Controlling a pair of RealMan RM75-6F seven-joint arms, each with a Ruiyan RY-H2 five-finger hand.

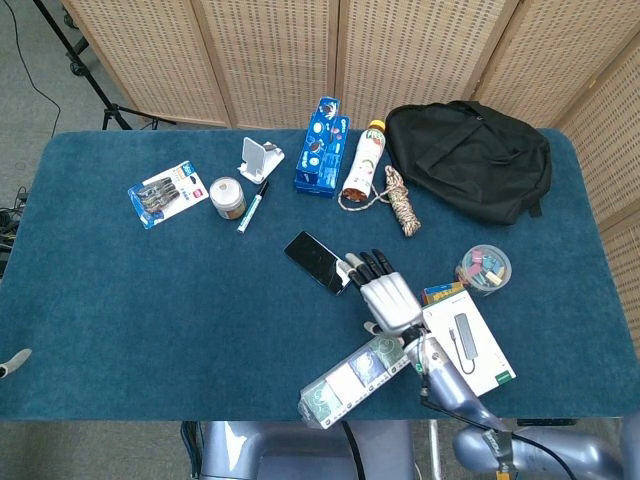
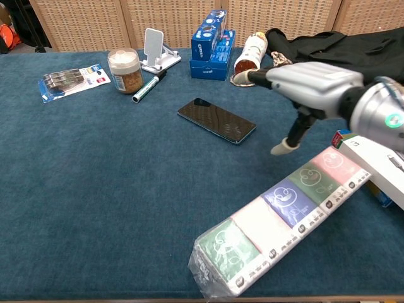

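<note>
Table (image 1: 150, 310) contents, as we read them from the left edge to the right. At the near left edge, only a pale tip of the left hand (image 1: 12, 362) shows over the table; we cannot tell how its fingers lie. Toward the far left corner we find a blister pack (image 1: 165, 194), then a small jar (image 1: 228, 197), a marker pen (image 1: 251, 209) and a white phone stand (image 1: 259, 157). Along the far edge, mid-table, we note a blue box (image 1: 322, 146), a bottle lying on its side (image 1: 362, 162) and a coil of rope (image 1: 403, 203) just beside it.

In the middle lies a black phone (image 1: 318, 262), flat and face up. The right hand (image 1: 384, 296) hovers above the table just right of the phone; its fingers are extended and apart, they hold nothing, and their tips point at the phone's near right end. In the chest view the right hand (image 2: 314, 85) is clear of the surface, with the thumb hanging down.

Near the front edge lies a wrapped row of tissue packs (image 1: 365, 369), under the wrist. Right of it we find a white box (image 1: 467, 345), touching a small coloured box (image 1: 441, 292), and a clear tub of clips (image 1: 484, 269). A black backpack (image 1: 470, 158) occupies the far right corner.
</note>
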